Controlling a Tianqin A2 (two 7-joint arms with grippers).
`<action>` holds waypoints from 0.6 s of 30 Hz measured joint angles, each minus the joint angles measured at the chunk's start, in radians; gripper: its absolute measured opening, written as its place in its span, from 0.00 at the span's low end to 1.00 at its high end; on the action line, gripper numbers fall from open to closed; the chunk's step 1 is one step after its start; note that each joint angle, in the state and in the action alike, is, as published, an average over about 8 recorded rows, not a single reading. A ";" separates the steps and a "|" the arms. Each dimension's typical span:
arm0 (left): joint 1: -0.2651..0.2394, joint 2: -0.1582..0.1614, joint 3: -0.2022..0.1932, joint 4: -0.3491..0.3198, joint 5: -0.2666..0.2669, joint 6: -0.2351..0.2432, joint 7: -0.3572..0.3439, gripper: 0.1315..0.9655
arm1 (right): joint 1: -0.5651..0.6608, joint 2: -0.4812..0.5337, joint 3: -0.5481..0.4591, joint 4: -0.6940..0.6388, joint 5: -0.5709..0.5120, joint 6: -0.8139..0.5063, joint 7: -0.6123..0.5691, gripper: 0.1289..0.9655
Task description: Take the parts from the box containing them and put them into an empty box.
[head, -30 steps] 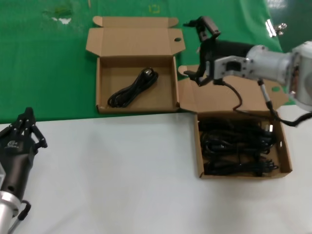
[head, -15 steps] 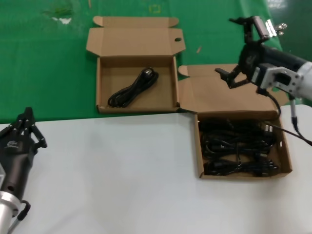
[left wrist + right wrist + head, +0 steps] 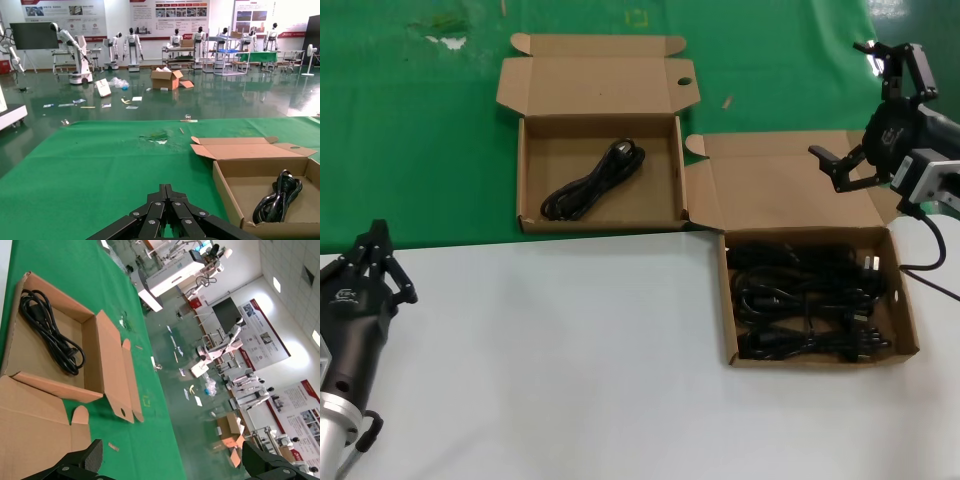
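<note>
You are working with two open cardboard boxes: the full box (image 3: 906, 312) is sitting just below and toward the robot from the right gripper (image 3: 868, 108), and the receiving box (image 3: 525, 180) is lying well off to that gripper's left, already holding one transferred cord (image 3: 592, 181). The right gripper is hovering released above the full box's raised lid flap (image 3: 770, 190), jaws spread wide and carrying nothing. The remaining power cords (image 3: 807, 300) are lying packed side by side, filling the box floor under and in front of it. Expect each bundle to be light but floppy, its rubbery jacket giving fair grip; loose loops are likely snagging on neighbours, so a lift may drag a second cord along. Taking hold across the middle of one coiled bundle, where the strands are running together, looks safest; the moulded plugs (image 3: 868, 263) at the ends are stiffer but would leave the rest dangling. The left gripper (image 3: 372, 262) is parked far off at the table's near left, fingers clenched together on nothing.
</note>
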 joint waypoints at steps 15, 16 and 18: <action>0.000 0.000 0.000 0.000 0.000 0.000 0.000 0.11 | -0.058 -0.024 0.010 0.056 -0.015 0.061 0.098 1.00; 0.000 0.000 0.000 0.000 0.000 0.000 0.000 0.13 | -0.066 -0.028 0.011 0.064 -0.017 0.070 0.112 1.00; 0.000 0.000 0.000 0.000 0.000 0.000 0.000 0.17 | -0.082 -0.035 0.013 0.079 -0.021 0.087 0.139 1.00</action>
